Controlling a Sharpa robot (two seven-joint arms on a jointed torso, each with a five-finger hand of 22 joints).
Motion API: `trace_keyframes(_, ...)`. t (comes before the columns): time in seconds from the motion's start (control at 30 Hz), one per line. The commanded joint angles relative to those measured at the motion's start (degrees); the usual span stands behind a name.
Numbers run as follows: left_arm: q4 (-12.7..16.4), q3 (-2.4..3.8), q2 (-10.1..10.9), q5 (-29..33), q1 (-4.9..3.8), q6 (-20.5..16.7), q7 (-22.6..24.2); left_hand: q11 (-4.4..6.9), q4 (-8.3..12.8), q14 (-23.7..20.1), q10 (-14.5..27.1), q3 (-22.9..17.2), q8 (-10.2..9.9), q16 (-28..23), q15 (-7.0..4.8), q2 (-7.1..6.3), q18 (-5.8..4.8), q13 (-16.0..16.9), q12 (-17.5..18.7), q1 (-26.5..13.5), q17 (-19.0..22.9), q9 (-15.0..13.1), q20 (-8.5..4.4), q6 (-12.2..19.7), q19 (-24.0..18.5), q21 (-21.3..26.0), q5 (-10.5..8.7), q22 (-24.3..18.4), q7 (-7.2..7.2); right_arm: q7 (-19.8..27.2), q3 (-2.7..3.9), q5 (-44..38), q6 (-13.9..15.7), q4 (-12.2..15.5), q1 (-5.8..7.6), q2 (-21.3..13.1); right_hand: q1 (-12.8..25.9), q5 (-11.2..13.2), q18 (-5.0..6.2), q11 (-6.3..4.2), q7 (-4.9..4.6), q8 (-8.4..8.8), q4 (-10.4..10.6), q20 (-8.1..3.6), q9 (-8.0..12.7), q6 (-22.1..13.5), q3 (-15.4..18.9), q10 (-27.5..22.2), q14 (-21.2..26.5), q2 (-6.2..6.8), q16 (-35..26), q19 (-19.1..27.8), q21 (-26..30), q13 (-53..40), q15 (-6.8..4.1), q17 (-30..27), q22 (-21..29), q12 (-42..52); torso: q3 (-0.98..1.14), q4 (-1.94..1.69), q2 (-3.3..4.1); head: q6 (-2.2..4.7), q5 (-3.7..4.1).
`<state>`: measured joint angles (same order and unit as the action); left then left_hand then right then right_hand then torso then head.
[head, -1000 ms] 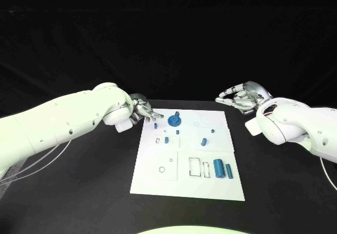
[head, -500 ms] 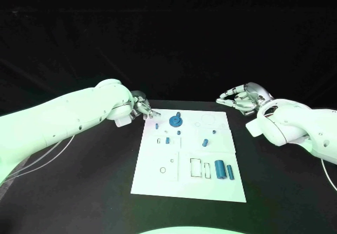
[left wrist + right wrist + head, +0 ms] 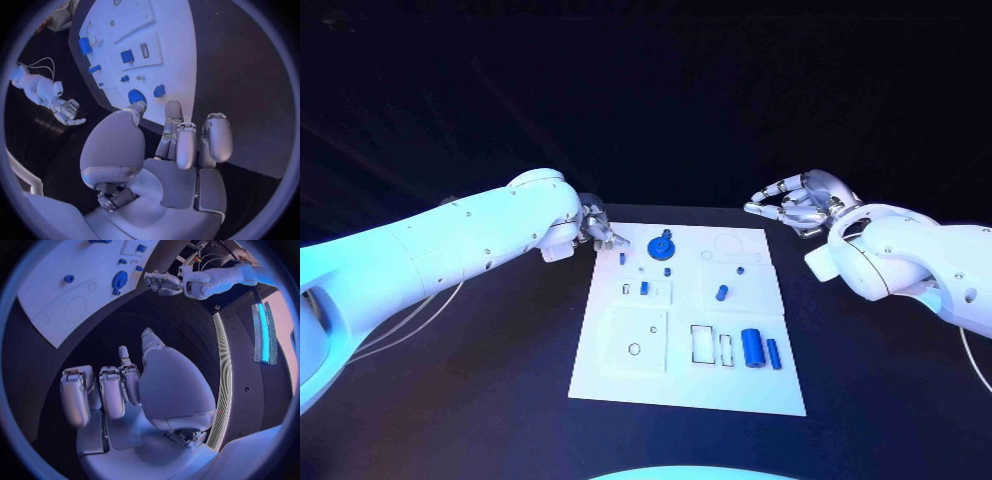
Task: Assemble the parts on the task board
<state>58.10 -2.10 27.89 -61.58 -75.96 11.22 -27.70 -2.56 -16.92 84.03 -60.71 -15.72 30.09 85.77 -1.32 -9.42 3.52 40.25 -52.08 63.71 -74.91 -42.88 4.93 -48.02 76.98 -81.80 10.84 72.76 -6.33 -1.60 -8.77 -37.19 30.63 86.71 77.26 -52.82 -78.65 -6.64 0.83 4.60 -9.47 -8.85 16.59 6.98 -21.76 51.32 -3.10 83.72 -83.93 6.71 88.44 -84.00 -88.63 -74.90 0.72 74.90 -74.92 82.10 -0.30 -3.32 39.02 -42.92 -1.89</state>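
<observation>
Reaching stage: left hand (image 3: 596, 228) hovers empty, fingers apart, at the task board's (image 3: 635, 385) far-left corner, just beside the blue round part (image 3: 661, 247). Right hand (image 3: 798, 203) waits loosely curled, empty (off board). Next: pinch that part.

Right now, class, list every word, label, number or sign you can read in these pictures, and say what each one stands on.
None: no words, labels, brands or numbers can be read.
The task board bears only outlined shapes, rectangles and circles, not text.
The blue parts carry no markings that I can make out.
The left hand and right hand show no readable print.
</observation>
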Motion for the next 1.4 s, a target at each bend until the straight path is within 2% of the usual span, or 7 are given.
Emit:
trace_keyframes(0.03, -0.8, -0.09, -0.6, -1.6, 0.13, 1.2, 0.8, 0.33, 0.0, 3.4, -0.1, 0.4, 0.4, 0.2, 0.12, -0.09, 0.46, -0.1, -0.3, -0.6, -8.9, 0.0, 0.03, -0.3, 0.4, 0.0, -0.08, 0.3, -0.02, 1.0, 0.01, -0.2, 0.0, 0.1, -0.04, 0.1, 0.7, -0.3, -0.32, 0.01, 0.06, -0.32, -0.1, -0.53, 0.1, -0.5, 0.2, -0.4, -4.8, -0.03, -0.3, -4.9, 0.4, -7.8, -0.30, 9.7, -13.8, -0.3, 0.03, -0.02, 0.02, 0.19, 0.05)
trace_keyframes(0.13, -1.1, -0.21, -0.8, -1.2, 0.25, 1.2, 1.0, 0.38, 0.0, 3.4, -0.1, 0.5, 0.5, 0.2, 0.09, 0.08, 0.43, -0.1, -0.3, -0.8, -9.0, 0.0, 0.01, -0.4, 0.5, -0.1, -0.08, 0.4, 0.03, 1.2, 0.01, -0.1, -0.1, 0.1, -0.04, 0.1, 0.7, -0.4, -0.29, 0.00, 0.07, -0.34, -0.1, -0.53, 0.1, -0.5, 0.2, -0.5, -4.7, -0.04, -0.3, -4.9, 0.5, -7.7, -0.31, 9.6, -13.8, -0.5, 0.03, -0.03, 0.00, 0.19, 0.29)
trace_keyframes(0.37, -1.5, -0.36, -1.1, -0.9, 0.43, 1.4, 1.3, 0.45, 0.0, 3.5, -0.2, 0.8, 0.7, 0.3, 0.03, 0.43, 0.40, -0.2, -0.4, -1.1, -9.1, 0.1, -0.02, -0.6, 0.6, -0.2, -0.08, 0.5, 0.11, 1.3, 0.01, 0.1, -0.3, 0.0, -0.04, 0.2, 0.9, -0.5, -0.11, -0.01, 0.07, -0.43, -0.1, -0.56, 0.1, -0.7, 0.3, -1.1, -4.6, 0.00, -0.6, -4.5, 1.1, -7.0, -0.34, 9.0, -13.3, -1.3, 0.09, 0.02, -0.11, -0.09, 0.20)
trace_keyframes(0.73, -1.8, -0.68, -1.8, 0.4, 0.86, 1.2, 1.6, 0.61, 0.1, 3.7, -0.5, 0.8, 1.0, 0.6, -0.10, 1.03, 0.31, 0.0, -0.8, -1.0, -9.5, 0.0, -0.07, -1.0, 1.0, -0.4, 0.10, 0.9, 0.30, 1.4, 0.01, 0.2, -0.2, 0.0, -0.04, 0.4, 0.9, -0.5, -0.06, -0.02, 0.08, -0.47, -0.1, -0.57, 0.1, -0.7, 0.3, -1.2, -4.5, -0.05, -0.6, -4.4, 1.3, -6.9, -0.35, 8.9, -13.2, -1.4, 0.02, 0.01, -0.09, -0.26, 0.27)
trace_keyframes(0.8, -1.9, -0.70, -1.8, 0.7, 0.93, 1.1, 1.6, 0.72, 0.0, 3.8, -0.8, 0.7, 1.2, 0.8, -0.20, 2.05, 0.24, 0.2, -1.1, -1.2, -9.8, 0.1, -0.16, -1.1, 1.2, -0.5, 0.21, 1.3, 0.41, 1.4, 0.01, 0.2, -0.2, -0.1, -0.05, 0.4, 0.9, -0.5, -0.06, -0.02, 0.08, -0.47, -0.1, -0.57, 0.1, -0.7, 0.3, -1.2, -4.5, -0.05, -0.6, -4.4, 1.3, -6.9, -0.35, 8.9, -13.2, -1.4, 0.00, 0.00, -0.06, -0.30, 0.29)
trace_keyframes(1.27, -2.5, -0.80, -2.4, 1.1, 1.46, 1.6, 1.5, 0.98, 0.2, 4.0, -1.3, 0.4, 1.6, 1.1, -0.43, 2.51, 0.11, 0.5, -1.7, 0.6, -10.1, 0.1, -0.34, -1.2, 1.7, -0.8, 0.36, 1.9, 0.67, 1.3, 0.01, 0.3, -0.4, 0.0, -0.06, 0.4, 0.8, -0.6, -0.07, -0.04, 0.09, -0.54, -0.1, -0.59, 0.1, -0.7, 0.3, -1.1, -4.5, -0.16, -0.7, -4.4, 1.2, -7.0, -0.37, 8.9, -13.2, -1.3, 0.01, -0.03, -0.07, -0.57, 0.42)
trace_keyframes(1.4, -2.6, -0.81, -2.5, 1.1, 1.51, 1.7, 1.3, 1.07, 0.2, 4.0, -1.8, 0.0, 1.9, 1.1, -0.52, 3.33, 0.09, 1.1, -2.3, 1.5, -10.1, 0.1, -0.41, -1.4, 1.8, -0.9, 0.47, 2.0, 0.77, 1.3, 0.01, 0.3, -0.4, 0.0, -0.06, 0.5, 0.8, -0.7, -0.08, -0.05, 0.10, -0.59, -0.1, -0.60, 0.1, -0.7, 0.2, -1.1, -4.5, -0.26, -0.7, -4.4, 1.2, -7.0, -0.38, 8.8, -13.2, -1.3, 0.03, -0.02, -0.11, -0.72, 0.51)
